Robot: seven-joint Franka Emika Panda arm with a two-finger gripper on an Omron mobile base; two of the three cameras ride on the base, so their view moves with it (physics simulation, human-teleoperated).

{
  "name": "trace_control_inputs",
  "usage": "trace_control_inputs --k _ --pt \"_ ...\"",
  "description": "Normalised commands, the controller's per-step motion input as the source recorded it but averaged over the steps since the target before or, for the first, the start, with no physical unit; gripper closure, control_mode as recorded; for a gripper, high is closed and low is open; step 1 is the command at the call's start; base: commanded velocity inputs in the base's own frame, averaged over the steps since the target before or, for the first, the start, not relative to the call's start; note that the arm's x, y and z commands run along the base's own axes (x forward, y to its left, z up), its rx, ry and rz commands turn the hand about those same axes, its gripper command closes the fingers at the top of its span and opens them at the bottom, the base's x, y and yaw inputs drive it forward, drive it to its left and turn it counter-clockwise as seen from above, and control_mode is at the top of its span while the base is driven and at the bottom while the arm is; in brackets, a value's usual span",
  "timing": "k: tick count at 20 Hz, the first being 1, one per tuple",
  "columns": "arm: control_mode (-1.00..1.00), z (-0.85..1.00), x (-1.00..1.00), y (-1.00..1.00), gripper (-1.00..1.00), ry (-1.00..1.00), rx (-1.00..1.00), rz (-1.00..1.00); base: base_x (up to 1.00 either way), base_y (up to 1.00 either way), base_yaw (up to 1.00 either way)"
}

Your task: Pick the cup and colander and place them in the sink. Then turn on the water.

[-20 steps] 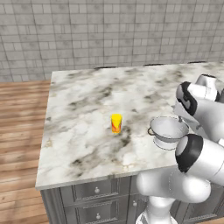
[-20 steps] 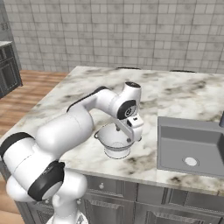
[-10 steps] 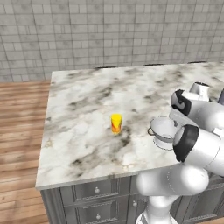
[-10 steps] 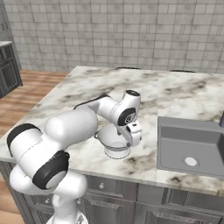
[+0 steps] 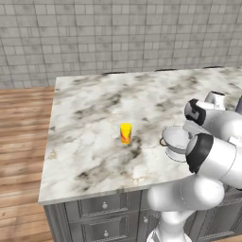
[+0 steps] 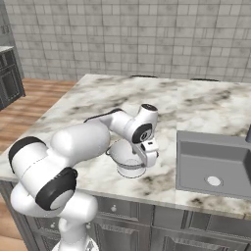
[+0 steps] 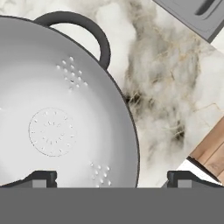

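The end effector point(image 7: 111, 177) hung wide open just above the colander point(image 6: 128, 158), with one fingertip point(image 7: 41, 177) over the bowl's inside and the other over the marble outside the rim, so the rim lay between them; nothing was held. Whether the fingertips touched the rim could not be told. The colander stood upright on the desk point(image 5: 94, 142) near its front edge, just beside the sink point(image 6: 215, 164), which was set into the desk's right end. In the hand view one dark side handle point(image 7: 83, 28) of the colander pointed toward a corner of the sink point(image 7: 197, 15). The cup point(image 5: 125, 133) stood upright on the open marble toward the middle of the desk, well apart from the colander point(image 5: 176, 142) and nearer the desk's left edge. Grey drawers point(image 5: 104, 217) ran below the front edge.
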Motion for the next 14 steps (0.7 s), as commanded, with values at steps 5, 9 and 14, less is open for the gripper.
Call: trace_control_inputs --k 5,9,14 --pt "-1.0 -0.19 0.0 0.0 -1.0 0.0 0.0 -0.05 0.0 0.0 0.0" --pt "-1.0 -0.22 0.0 0.01 -1.0 0.0 0.0 -0.05 0.0 0.0 0.0" --pt "-1.0 -0.15 0.0 0.0 -1.0 0.0 0.0 -0.04 0.0 0.0 0.0"
